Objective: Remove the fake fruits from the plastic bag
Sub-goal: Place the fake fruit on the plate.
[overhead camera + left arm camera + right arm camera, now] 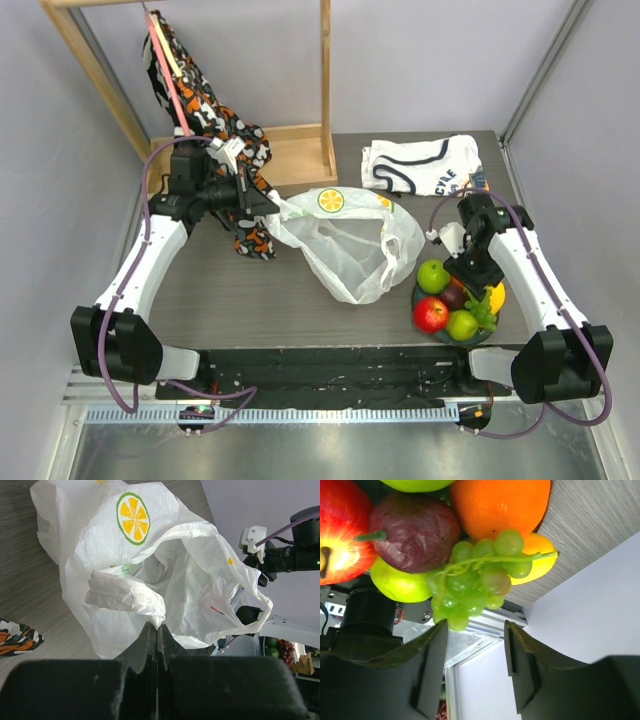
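The plastic bag (pixel 350 245) (pixel 165 570), white with a citrus-slice print, lies crumpled mid-table, its mouth gaping up and toward the front. My left gripper (pixel 278 207) (pixel 157 627) is shut on a fold of the bag's left edge. The fake fruits are piled on a dark dish (pixel 417 301) right of the bag: red apple (pixel 431 314) (pixel 340 530), green apples (pixel 433 276), plum (pixel 415 532), orange (pixel 500 505), yellow piece (pixel 535 562). Green grapes (pixel 483 310) (pixel 470 580) rest on top of the pile. My right gripper (pixel 478 292) (pixel 476 630) hangs open just off the grapes, holding nothing.
A folded white shirt (pixel 420 165) lies at the back right. A patterned orange-black cloth (pixel 210 110) hangs from a wooden rack (pixel 300 150) at the back left, close behind my left arm. Grey walls close in both sides.
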You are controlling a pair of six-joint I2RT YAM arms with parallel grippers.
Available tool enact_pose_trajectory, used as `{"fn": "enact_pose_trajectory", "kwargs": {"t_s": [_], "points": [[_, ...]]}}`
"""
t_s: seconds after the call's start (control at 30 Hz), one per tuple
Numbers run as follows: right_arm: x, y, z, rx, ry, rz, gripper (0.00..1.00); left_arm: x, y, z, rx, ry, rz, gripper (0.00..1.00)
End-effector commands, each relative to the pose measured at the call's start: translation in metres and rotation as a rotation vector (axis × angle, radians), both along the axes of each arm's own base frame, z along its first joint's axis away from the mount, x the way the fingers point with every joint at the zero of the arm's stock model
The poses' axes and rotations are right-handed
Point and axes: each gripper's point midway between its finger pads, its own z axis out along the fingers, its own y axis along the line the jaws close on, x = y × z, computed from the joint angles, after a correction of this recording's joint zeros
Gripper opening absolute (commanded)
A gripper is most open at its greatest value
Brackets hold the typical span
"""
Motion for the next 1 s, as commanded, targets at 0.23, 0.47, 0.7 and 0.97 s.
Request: {"fn": "enact_pose_trajectory", "kwargs": {"t_s": [0.23,0.47,0.7,0.97], "points": [[0.05,0.001,0.079,0.018,-0.32,-0.034,0.59,0.001,-0.005,0.015,-0.015,-0.07,-0.032,0.0],[0.139,0.041,0.169,0.267,-0.688,-0.134,0.88,0.015,0.001,0.052,0.042,-0.215,-0.033,0.0],[0.177,0.072,0.197,0.458,-0.789,-0.172,0.99,0.022,0.033,0.089,0.209,-0.391,0.057,0.22],[0.178,0.077,0.202,0.519,-0.824,-0.25,1.0,-0.009,0.017,0.091,0.114,-0.38,-0.051,1.0]]}}
